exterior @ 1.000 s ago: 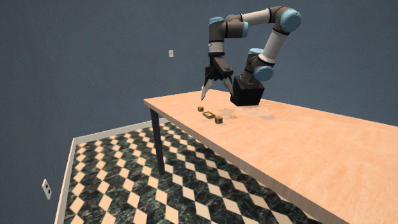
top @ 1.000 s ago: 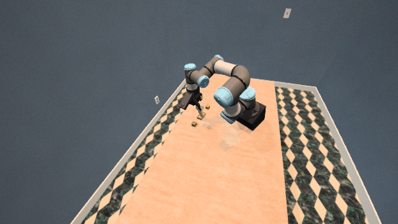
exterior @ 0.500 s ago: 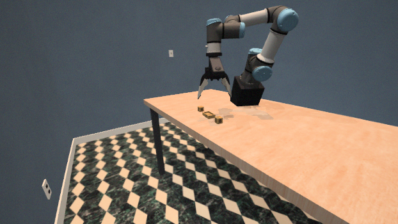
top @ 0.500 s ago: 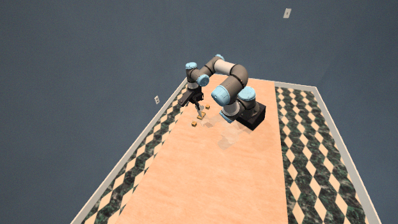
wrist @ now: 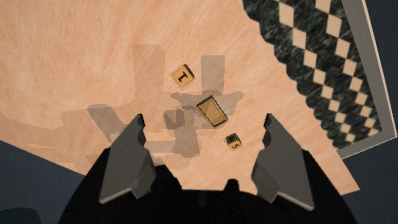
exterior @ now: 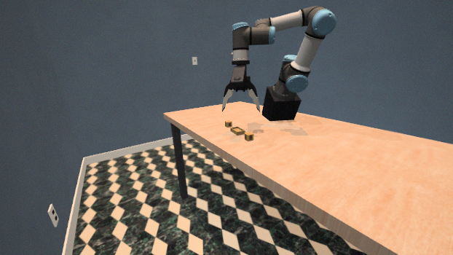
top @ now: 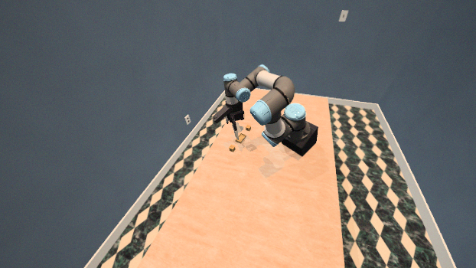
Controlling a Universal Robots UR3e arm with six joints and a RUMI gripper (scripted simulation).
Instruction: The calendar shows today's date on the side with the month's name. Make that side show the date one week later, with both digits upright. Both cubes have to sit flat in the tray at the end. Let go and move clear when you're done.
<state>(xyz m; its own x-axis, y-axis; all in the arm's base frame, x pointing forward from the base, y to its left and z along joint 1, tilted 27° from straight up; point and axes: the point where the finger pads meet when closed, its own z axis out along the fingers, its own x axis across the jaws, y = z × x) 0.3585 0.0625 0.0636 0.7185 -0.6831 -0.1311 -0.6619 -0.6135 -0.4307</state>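
From the top, the tool (top: 234,132) (exterior: 241,110) (wrist: 203,114) hangs over the bench (top: 245,203) (exterior: 328,146) (wrist: 85,55) near the tray (top: 244,135) (exterior: 237,132) (wrist: 212,111), which lies between two cubes. In the exterior view, the tool points down, wide open and gripping nothing; one cube (top: 232,148) (exterior: 249,137) (wrist: 182,76) shows what looks like an 8 on its side. The wrist view shows that cube with a 1 on top, the other cube (top: 248,128) (exterior: 228,124) (wrist: 234,142) with a 5, and both outside the tray.

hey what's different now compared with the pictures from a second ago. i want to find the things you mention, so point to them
The gripper (top: 236,138) (exterior: 241,110) (wrist: 203,114) has turned, so in the exterior view its two fingers now spread side by side. Nothing was picked up or released; it is open. Both cubes and the tray (top: 238,142) (exterior: 237,133) (wrist: 204,115) stayed put, the cubes outside the tray.
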